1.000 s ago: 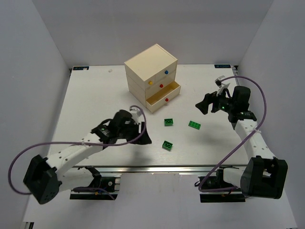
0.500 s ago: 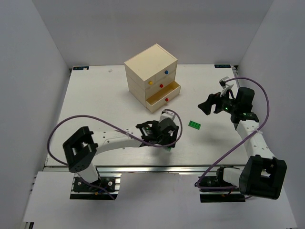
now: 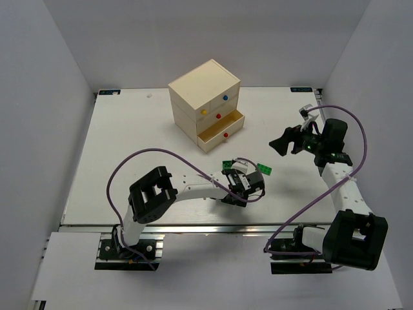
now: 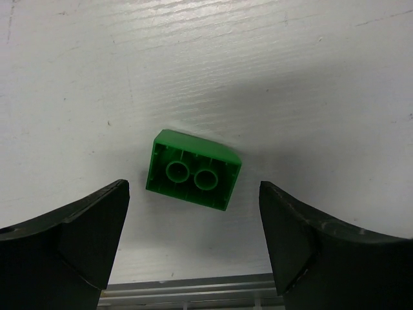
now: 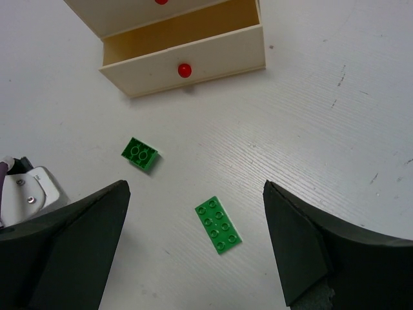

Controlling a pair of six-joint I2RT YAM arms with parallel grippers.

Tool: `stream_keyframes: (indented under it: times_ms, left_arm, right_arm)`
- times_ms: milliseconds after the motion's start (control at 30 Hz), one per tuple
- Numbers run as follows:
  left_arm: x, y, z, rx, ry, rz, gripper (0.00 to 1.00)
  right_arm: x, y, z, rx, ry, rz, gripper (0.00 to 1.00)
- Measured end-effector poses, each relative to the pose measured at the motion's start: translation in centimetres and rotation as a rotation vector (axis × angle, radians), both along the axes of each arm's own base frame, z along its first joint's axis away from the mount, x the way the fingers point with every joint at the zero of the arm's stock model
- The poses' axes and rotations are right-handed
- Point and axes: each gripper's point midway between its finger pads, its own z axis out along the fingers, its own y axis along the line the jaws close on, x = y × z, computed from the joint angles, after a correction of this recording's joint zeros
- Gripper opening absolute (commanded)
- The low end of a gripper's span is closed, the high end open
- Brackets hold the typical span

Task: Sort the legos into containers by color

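A small green lego (image 4: pixel 193 169) lies on the white table (image 4: pixel 310 77) with its hollow underside turned up, so that two round tubes show inside it. It sits between the two fingers (image 4: pixel 84 239) of the left gripper (image 4: pixel 192 213), which are spread wide. The lego is apart from both fingers, so this gripper holds nothing. The place is close to the near edge of the table, where a metal rail shows. In the top view the left gripper (image 3: pixel 244 191) covers this lego. Just behind it lies a second green lego (image 3: pixel 227 166), and to the right of that one a flat green lego (image 3: pixel 263 169) with eight studs; these two are near each other but not touching. Further back stands the cream chest (image 3: pixel 205 84). Its bottom drawer (image 5: pixel 193 48), marked with a red knob (image 5: pixel 184 70), is pulled out, and the visible part of its inside shows bare wood. The other drawers, among them one with a yellow knob (image 3: pixel 204 111) and one with a blue knob (image 3: pixel 225 98), are closed. The right gripper (image 3: pixel 279 142) hangs above the right part of the table, well apart from the legos, with its fingers (image 5: pixel 71 252) fully spread and nothing between them.
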Motion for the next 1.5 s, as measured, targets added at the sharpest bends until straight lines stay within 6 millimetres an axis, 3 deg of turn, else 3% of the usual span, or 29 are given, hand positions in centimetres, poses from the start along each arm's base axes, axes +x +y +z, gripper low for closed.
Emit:
stream_keyframes:
  times_ms: [200,533,633,667,767,833,967,1100,1367,1500]
  left_arm:
    - [-0.1,0.1,0.2,0.005,-0.004,0.000,0.89]
    - [0.0,0.1,-1.0,-0.020,-0.006,0.007,0.65]
    - [0.1,0.0,-1.0,-0.027,-0.011,0.003,0.50]
    - [0.1,0.0,-1.0,-0.027,-0.012,-0.001,0.38]
    - [0.1,0.0,-0.9,-0.029,-0.016,-0.013,0.18]
    - [0.2,0.0,-0.8,-0.020,-0.020,-0.038,0.14]
    - [1.4,0.0,0.5,-0.014,-0.063,-0.108,0.07]
    - [4.9,0.5,4.4,-0.034,-0.164,-0.084,0.04]
    - [15.7,-0.4,14.7,-0.215,-0.391,0.159,0.04]
    - [20.5,-0.1,16.7,-0.279,-0.456,0.303,0.04]
  right_arm:
    - [-0.1,-0.2,-0.1,0.011,0.009,-0.004,0.89]
    - [-0.3,-0.5,-0.1,0.035,0.019,-0.007,0.89]
    - [-0.3,-0.6,-0.1,0.041,0.022,-0.006,0.89]
    - [-0.3,-0.6,-0.1,0.042,0.022,-0.006,0.89]
    - [-0.4,-0.7,0.0,0.045,0.020,-0.006,0.86]
    - [-0.4,-0.8,0.1,0.047,0.019,-0.007,0.83]
    - [-0.6,-0.6,0.3,0.055,0.016,0.007,0.62]
    - [-0.7,-0.4,0.3,0.062,0.016,0.021,0.60]
    - [-0.8,-0.5,0.4,0.067,0.015,0.024,0.60]
    - [-0.8,-0.5,0.4,0.067,0.015,0.024,0.60]
